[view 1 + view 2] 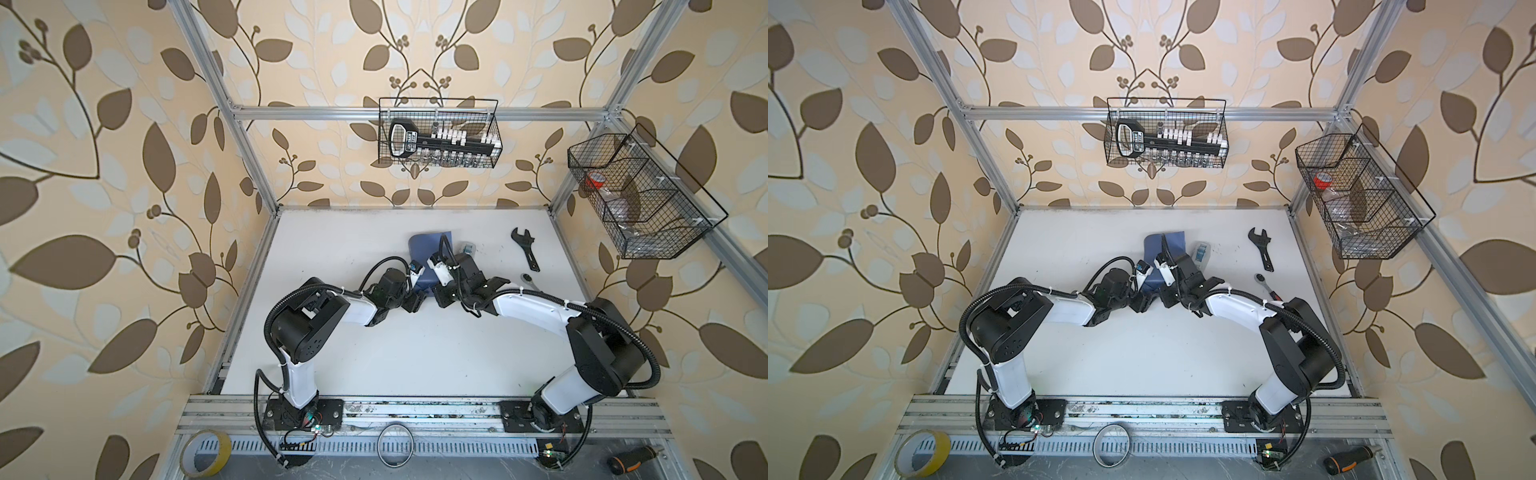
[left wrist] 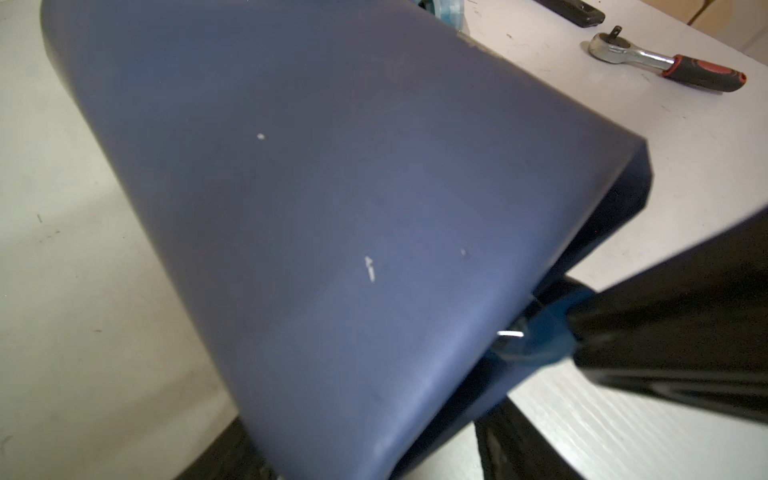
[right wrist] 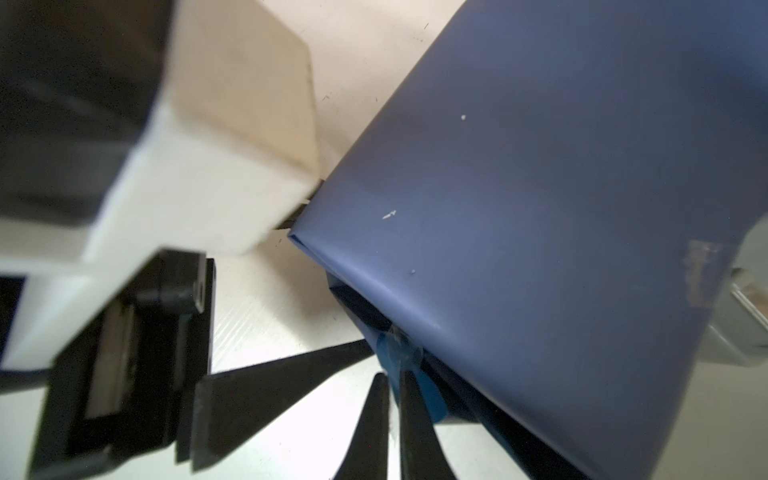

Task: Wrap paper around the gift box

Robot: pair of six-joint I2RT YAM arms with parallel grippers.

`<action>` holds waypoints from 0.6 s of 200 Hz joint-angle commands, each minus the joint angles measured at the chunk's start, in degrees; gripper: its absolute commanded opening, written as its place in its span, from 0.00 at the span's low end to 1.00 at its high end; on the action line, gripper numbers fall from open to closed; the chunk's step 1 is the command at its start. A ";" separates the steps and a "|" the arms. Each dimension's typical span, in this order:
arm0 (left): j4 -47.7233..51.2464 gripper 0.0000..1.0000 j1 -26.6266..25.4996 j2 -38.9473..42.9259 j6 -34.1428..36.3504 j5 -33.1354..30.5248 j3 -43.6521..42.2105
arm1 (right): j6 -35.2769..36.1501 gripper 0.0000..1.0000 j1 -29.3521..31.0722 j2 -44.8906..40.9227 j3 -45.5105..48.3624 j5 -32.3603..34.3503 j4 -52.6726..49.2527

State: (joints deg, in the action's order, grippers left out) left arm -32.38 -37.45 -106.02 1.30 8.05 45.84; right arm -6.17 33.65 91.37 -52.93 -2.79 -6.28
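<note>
Open ground: the near half of the white table [image 1: 415, 357] lies bare beneath the arched left arm [image 1: 357, 309] and right arm [image 1: 528, 309]. Behind them room tightens. The folded blue paper [image 1: 428, 245] fills the gap between their wrists, with a tape dispenser [image 1: 467, 248] just beside it. A wrench [image 1: 525, 248] and a ratchet [image 1: 530, 282] crowd the far right. The far left is clear.

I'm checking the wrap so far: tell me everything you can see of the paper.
The paper is a thin matte sheet, slate-blue face outward, bent into a smooth rounded tunnel on the white table, open at its near end. One long side is creased sharp. Small white flecks and a strip of clear tape mark it. At that near end the right gripper pinches a lighter blue flap.
</note>
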 commanded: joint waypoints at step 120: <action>-2.08 0.70 0.34 -0.66 -0.88 1.68 2.07 | -3.85 0.08 -1.59 -1.97 3.71 -5.74 5.72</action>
State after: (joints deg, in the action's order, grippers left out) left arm -32.62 -37.43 -106.41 1.08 8.58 46.11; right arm -9.39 32.08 87.11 -49.87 -6.22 -2.68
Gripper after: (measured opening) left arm 0.701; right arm 0.099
